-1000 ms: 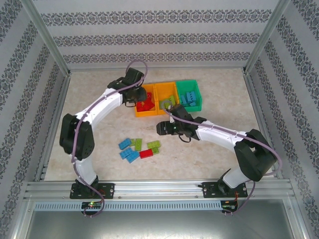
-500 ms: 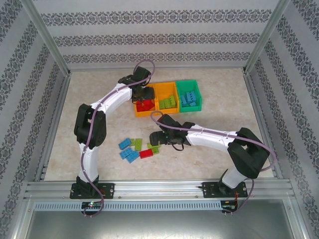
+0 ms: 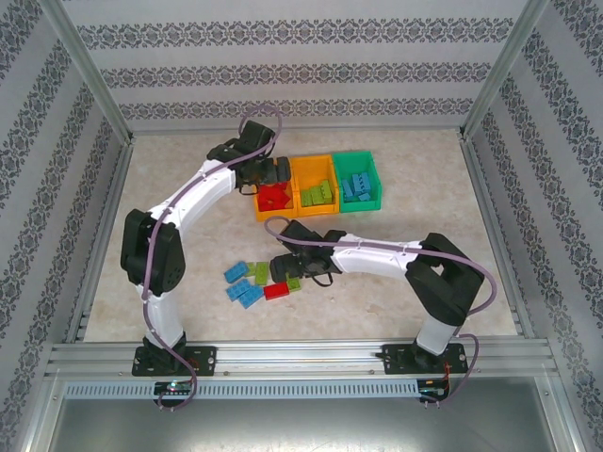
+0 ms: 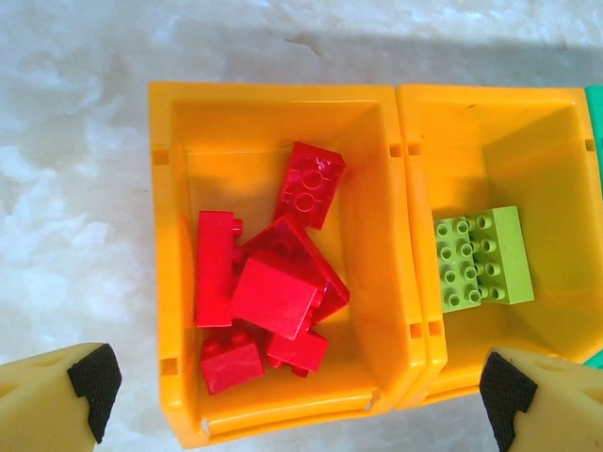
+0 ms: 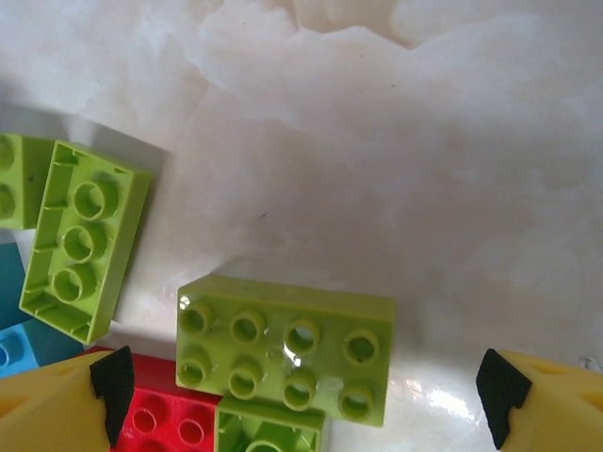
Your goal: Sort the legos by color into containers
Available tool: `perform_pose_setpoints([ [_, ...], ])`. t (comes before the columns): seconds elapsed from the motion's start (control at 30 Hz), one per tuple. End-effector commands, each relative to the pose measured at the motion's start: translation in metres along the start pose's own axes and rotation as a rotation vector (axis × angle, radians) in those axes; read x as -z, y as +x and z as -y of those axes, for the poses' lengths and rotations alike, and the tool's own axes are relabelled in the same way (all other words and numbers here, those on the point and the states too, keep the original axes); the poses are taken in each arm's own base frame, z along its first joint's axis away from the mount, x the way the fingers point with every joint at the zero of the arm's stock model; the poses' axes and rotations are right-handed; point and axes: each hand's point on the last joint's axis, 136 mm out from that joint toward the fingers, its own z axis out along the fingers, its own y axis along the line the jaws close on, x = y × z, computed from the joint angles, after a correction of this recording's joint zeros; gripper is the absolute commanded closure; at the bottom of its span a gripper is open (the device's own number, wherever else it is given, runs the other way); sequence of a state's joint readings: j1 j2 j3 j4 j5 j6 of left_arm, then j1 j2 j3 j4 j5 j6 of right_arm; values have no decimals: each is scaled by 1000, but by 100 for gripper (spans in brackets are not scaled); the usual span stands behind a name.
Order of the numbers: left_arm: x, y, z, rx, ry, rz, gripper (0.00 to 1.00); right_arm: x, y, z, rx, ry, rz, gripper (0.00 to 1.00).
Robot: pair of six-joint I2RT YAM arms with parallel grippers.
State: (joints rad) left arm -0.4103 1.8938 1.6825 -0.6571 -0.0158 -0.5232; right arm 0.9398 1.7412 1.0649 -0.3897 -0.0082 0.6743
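Three joined bins stand at the back: a left orange bin point(image 3: 267, 215) with several red legos point(image 4: 273, 287), a middle orange bin point(image 3: 314, 166) with light green legos point(image 4: 482, 259), and a green bin point(image 3: 358, 161) with blue legos point(image 3: 356, 187). My left gripper point(image 3: 272, 173) hangs open above the left orange bin point(image 4: 174, 254), nothing between its fingers point(image 4: 87, 384). Loose blue point(image 3: 243, 290), green point(image 3: 259, 273) and red point(image 3: 276, 291) legos lie mid-table. My right gripper point(image 3: 288, 263) is open just over a light green eight-stud brick point(image 5: 283, 347), its pads point(image 5: 113, 381) either side of it.
In the right wrist view a second green brick point(image 5: 80, 240) lies upside down to the left, a red brick point(image 5: 174, 424) and another green one point(image 5: 268, 433) touch the eight-stud brick's near side, and a blue brick point(image 5: 14, 348) sits at the left edge. Bare tabletop point(image 5: 396, 160) lies beyond.
My right gripper has moved slightly left and down over the loose pile. My left gripper has stayed over the left orange bin.
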Motion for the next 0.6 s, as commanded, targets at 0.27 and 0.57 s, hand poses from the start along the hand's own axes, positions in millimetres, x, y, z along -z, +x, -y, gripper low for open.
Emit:
perform_pose_setpoints([
  [0.27,8,15,-37,26,-82,0,0,-11,16,-5,74,48,-85,3],
  [0.57,20,16,-53,56,-110,30,1,-20,13,1,120,123,-119,10],
])
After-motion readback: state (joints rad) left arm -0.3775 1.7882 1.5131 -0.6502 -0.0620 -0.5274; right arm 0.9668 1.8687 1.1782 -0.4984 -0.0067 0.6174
